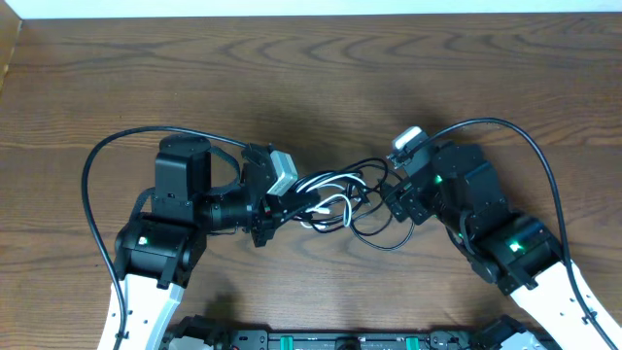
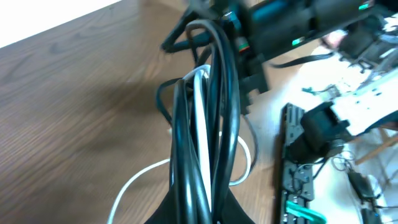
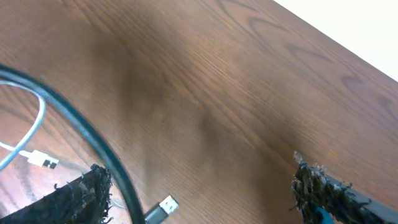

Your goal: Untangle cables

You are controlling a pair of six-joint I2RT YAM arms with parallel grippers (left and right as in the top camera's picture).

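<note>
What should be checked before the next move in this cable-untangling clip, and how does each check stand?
1. Left gripper shut on the cables: ok.
2. Right gripper open: ok.
3. Black cable and white cable separated: not ok; they run together through the left grip.
4. Black cable inside the right gripper's gap: cannot tell; it passes close by one finger.
5. Plugs free: ok; metal plug and white plug hang loose in the air.
6. Knots inside the tangle: cannot tell.
</note>
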